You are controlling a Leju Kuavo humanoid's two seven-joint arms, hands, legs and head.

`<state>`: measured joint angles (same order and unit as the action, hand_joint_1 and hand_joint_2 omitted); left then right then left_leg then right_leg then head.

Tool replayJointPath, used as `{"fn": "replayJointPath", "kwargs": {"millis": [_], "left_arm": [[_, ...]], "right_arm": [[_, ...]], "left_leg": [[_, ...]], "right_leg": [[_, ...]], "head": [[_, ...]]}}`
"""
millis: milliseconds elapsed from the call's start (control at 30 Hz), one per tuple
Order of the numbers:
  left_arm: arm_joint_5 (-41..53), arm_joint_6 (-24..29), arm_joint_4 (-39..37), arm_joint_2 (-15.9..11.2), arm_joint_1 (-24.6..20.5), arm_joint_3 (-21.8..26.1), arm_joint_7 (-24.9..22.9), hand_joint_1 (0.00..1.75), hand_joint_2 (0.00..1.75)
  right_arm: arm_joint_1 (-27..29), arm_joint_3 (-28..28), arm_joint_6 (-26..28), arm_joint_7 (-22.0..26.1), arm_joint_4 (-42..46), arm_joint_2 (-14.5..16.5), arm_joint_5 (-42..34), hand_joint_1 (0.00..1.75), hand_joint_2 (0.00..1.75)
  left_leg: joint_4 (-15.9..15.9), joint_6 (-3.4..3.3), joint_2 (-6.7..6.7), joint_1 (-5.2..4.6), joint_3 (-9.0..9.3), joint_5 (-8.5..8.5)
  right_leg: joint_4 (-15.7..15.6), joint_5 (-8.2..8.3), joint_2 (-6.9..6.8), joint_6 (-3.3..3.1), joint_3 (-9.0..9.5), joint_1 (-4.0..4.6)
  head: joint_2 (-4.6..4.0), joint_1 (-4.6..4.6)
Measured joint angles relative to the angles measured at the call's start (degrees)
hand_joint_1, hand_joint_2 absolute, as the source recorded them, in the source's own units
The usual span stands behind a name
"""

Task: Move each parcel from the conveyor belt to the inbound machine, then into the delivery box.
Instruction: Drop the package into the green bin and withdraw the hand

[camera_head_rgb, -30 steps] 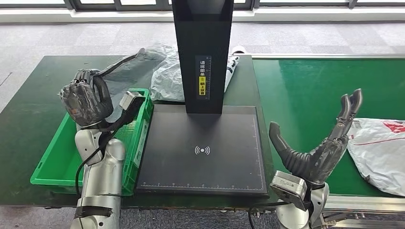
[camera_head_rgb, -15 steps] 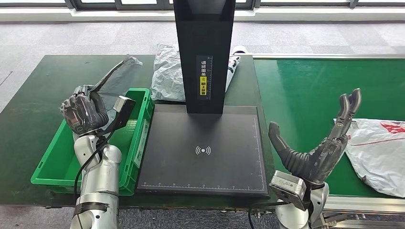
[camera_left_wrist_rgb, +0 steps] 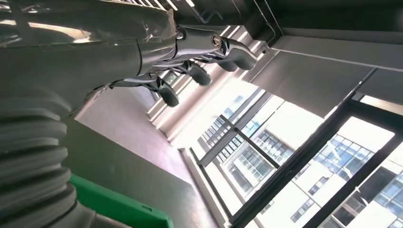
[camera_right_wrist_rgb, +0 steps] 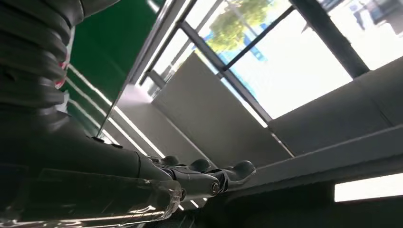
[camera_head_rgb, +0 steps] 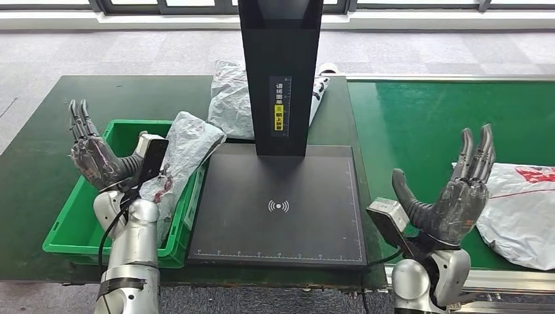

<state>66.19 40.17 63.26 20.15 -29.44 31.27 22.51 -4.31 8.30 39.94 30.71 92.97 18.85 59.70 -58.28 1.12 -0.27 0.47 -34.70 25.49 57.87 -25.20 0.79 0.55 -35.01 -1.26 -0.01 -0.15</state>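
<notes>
The grey poly mailer (camera_head_rgb: 180, 160) lies slumped over the rim of the green delivery box (camera_head_rgb: 78, 226), just beside the left hand (camera_head_rgb: 91, 154), which is raised with its fingers spread and holds nothing. The bag looks light, limp and slick, so it should crumple under a grasp and slide easily. The white parcel with red print (camera_head_rgb: 517, 203) on the conveyor belt (camera_head_rgb: 419, 118) rests just beside the right hand (camera_head_rgb: 458, 203), which is likewise spread and empty. It seems equally soft; gathering a fold near its nearest edge looks the safest hold. Between the hands sits the black inbound machine (camera_head_rgb: 278, 203), another crumpled grey bag (camera_head_rgb: 229, 98) behind its column.
</notes>
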Motion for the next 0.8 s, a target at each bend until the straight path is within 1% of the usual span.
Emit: {"fn": "replayJointPath", "kwargs": {"millis": [67, 167, 233, 300, 433, 567, 633, 667, 700, 733, 767, 800], "left_arm": [[-3.55, 0.00, 0.77, 0.00, 0.00, 0.68, 2.97, 0.00, 0.00], [-10.18, 0.00, 1.75, -0.01, 0.01, 1.64, 8.67, 0.00, 0.00], [-12.56, 0.00, 2.17, -0.02, 0.02, 2.00, 10.63, 0.00, 0.00], [-13.15, 0.00, 2.46, -0.02, 0.02, 2.20, 11.15, 0.00, 0.00], [-13.27, 0.00, 2.78, -0.02, 0.01, 2.65, 11.32, 0.00, 0.00], [-13.40, 0.00, 2.91, -0.02, 0.01, 3.00, 11.49, 0.00, 0.00], [-15.78, 0.00, 2.90, 0.03, 0.04, 3.04, 12.69, 0.00, 0.00], [-19.53, -0.22, 2.80, 0.12, 0.17, 2.63, 13.94, 0.00, 0.44], [-25.72, -1.14, 2.72, 0.25, 0.52, 1.35, 15.28, 0.00, 0.87], [-33.44, -2.93, 2.81, 0.42, 1.16, -0.59, 16.37, 0.00, 1.31], [-41.60, -5.65, 3.12, 0.54, 2.12, -3.20, 17.06, 0.00, 1.75], [-48.65, -9.04, 3.66, 0.66, 3.28, -6.13, 17.34, 0.00, 1.75]], "right_arm": [[-1.78, 4.80, -0.01, -1.29, -2.91, 0.02, 4.43, 0.00, 1.75], [-4.58, 12.21, -0.01, -2.67, -6.38, 0.02, 9.64, 0.00, 1.75], [-5.89, 16.19, -0.01, -2.83, -8.09, 0.03, 11.04, 0.00, 1.75], [-6.74, 19.06, -0.01, -2.84, -9.34, 0.12, 11.47, 0.00, 1.75], [-7.84, 22.44, 0.01, -2.84, -10.92, 0.31, 11.67, 0.00, 1.75], [-8.38, 23.69, 0.02, -2.85, -11.87, 0.36, 11.75, 0.00, 1.75], [-8.70, 24.19, 0.02, -3.95, -12.29, 0.39, 13.44, 0.00, 1.75], [-9.03, 24.78, 0.02, -5.77, -12.59, 0.33, 15.74, 0.00, 1.75], [-9.47, 25.66, 0.03, -9.02, -13.20, 0.03, 19.10, 0.00, 1.75], [-9.92, 26.62, 0.03, -13.41, -14.20, -0.69, 22.62, 0.00, 1.75], [-10.26, 27.40, 0.03, -18.78, -15.58, -1.94, 25.54, 0.00, 1.75], [-10.46, 27.85, 0.02, -24.51, -17.28, -3.71, 27.38, 0.00, 1.75]], "left_leg": [[-0.01, -0.01, -0.02, 0.00, 0.00, -0.01], [-0.01, -0.02, -0.05, 0.00, 0.00, -0.02], [-0.01, -0.02, -0.08, -0.01, -0.01, -0.02], [-0.01, -0.01, -0.09, -0.01, -0.01, -0.01], [0.00, -0.01, -0.08, 0.00, -0.01, -0.01], [0.00, -0.01, -0.07, 0.00, 0.00, -0.01], [-0.01, -0.01, -0.07, 0.00, 0.02, -0.01], [-0.01, -0.01, -0.06, 0.00, 0.03, -0.01], [-0.02, -0.01, -0.06, 0.00, 0.04, -0.01], [-0.03, -0.03, -0.10, 0.00, 0.03, -0.02], [-0.04, -0.07, -0.22, 0.00, 0.00, -0.02], [-0.06, -0.12, -0.38, 0.00, -0.03, -0.02]], "right_leg": [[0.00, 0.01, -0.06, 0.01, 0.01, 0.00], [0.00, 0.01, -0.11, 0.01, 0.03, 0.00], [0.00, 0.01, -0.12, 0.01, 0.04, 0.01], [0.00, 0.00, -0.13, 0.01, 0.03, 0.01], [0.00, -0.01, -0.12, -0.01, 0.02, 0.03], [0.00, -0.02, -0.13, -0.02, 0.01, 0.03], [0.00, -0.02, -0.12, -0.02, -0.01, 0.02], [0.00, -0.02, -0.11, -0.02, -0.03, 0.01], [-0.01, -0.01, -0.12, -0.01, -0.03, 0.00], [-0.01, -0.02, -0.17, -0.01, 0.00, -0.02], [-0.02, -0.04, -0.29, 0.04, 0.06, -0.04], [-0.02, -0.07, -0.44, 0.09, 0.12, -0.08]], "head": [[0.01, 0.00], [0.00, 0.00], [0.00, 0.00], [0.01, 0.00], [0.01, 0.00], [0.01, 0.00], [0.00, 0.00], [0.00, 0.00], [0.00, -0.01], [0.00, -0.01], [0.00, -0.01], [0.00, -0.01]]}}
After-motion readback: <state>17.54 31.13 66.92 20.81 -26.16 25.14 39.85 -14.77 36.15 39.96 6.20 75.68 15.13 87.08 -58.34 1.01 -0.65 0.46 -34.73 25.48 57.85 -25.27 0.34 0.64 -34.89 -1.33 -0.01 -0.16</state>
